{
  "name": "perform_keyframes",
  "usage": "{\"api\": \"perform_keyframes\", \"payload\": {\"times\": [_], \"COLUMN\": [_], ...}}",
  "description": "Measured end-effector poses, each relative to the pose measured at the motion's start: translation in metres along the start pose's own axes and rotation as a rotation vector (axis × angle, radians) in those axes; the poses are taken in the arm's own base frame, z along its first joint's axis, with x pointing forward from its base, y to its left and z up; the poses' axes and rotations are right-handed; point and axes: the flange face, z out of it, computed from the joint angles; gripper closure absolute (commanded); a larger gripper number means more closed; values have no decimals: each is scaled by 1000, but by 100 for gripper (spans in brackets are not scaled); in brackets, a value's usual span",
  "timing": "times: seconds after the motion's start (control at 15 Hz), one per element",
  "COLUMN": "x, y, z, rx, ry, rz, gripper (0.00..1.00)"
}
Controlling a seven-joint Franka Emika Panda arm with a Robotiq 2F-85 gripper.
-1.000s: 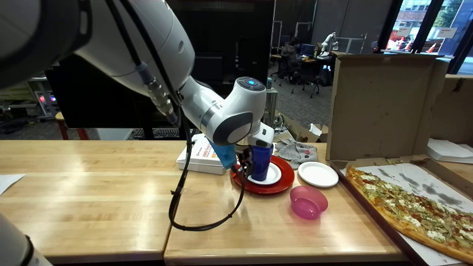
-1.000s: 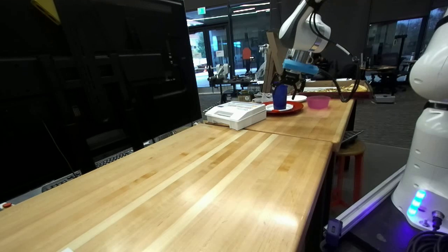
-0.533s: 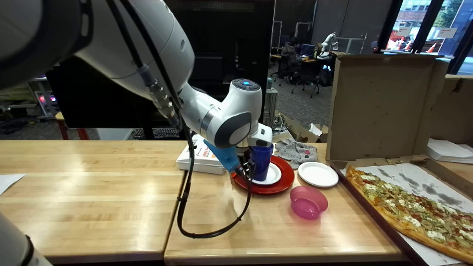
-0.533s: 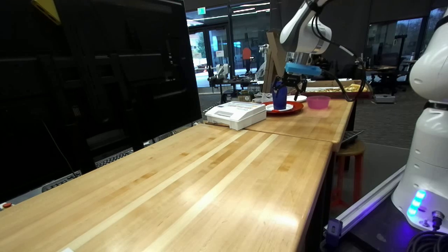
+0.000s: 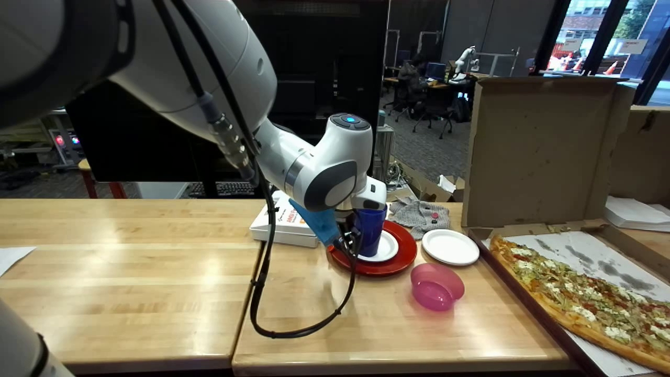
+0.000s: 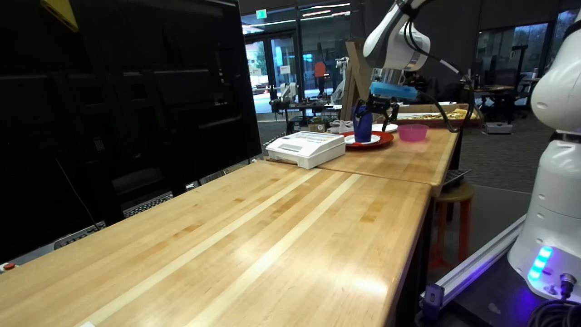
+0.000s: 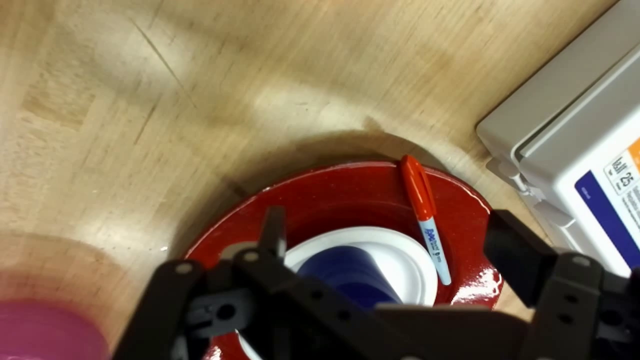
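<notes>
Wrist view: the hand [image 7: 387,233] stands wide, gripping nothing. Between its fingertips [image 7: 520,257] appears the red-capped marker [image 7: 425,220], lying across the red plate [image 7: 345,185] just beside the white paper plate [image 7: 405,255] that carries the blue cup [image 7: 345,275]. Hazard: the cap end sits at the plate's edge; pressure there could tilt the plate and roll the marker.

In an exterior view, one finger overlaps the upright cup [image 6: 364,132]; contact cannot be determined. Hazard: sideways motion may topple the cup, given minimal clearance.

In an exterior view, the arm [image 5: 235,47] obscures the marker; the pink bowl [image 5: 437,288] occupies the surface [image 5: 398,330] nearby.
</notes>
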Motion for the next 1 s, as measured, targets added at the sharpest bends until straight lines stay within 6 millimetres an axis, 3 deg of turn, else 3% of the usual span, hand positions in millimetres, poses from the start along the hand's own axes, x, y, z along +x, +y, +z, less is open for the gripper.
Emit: {"api": "perform_keyframes", "payload": {"times": [0.6,1.0], "x": [-1,-9], "y": [2,-18], "z": [2,4], "rx": [-90,-108], "ry": [3,6], "rz": [-129,-227], "gripper": [0,0]}}
